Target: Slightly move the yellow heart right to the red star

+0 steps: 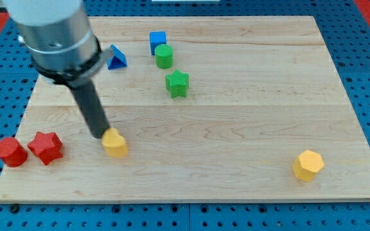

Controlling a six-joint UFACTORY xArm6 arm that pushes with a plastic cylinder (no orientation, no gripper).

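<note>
- My tip (99, 135) sat on the wooden board (249, 128), pressed against the upper-left edge of the yellow heart (115, 143). No jaws on this rig, so nothing was gripped; it was just a bare rod in contact with the block.
- The rod ran up and to the view's left from the tip into the grey cylindrical arm body (53, 32), which filled the view's top-left corner.
- The yellow heart lay near the board's bottom edge, left of centre. Its shape was hard to read from this angle.
- The red star (46, 147) lay to the view's left of the heart, in roughly the same row, near but not touching, with a clear strip of board between them.
- The red cylinder (10, 152) stood just beside the star on its left, close to the board's left edge; I could not tell if the two touched.
- The blue triangle (116, 58) sat near the top, partly hidden behind the arm.
- The blue cube (157, 41) was at the top, with the green cylinder (164, 56) touching or just beside it below.
- The green star (177, 84) lay below that cylinder, apart from it.
- The yellow hexagon (308, 165) was alone at the view's bottom right, well apart from everything else.
</note>
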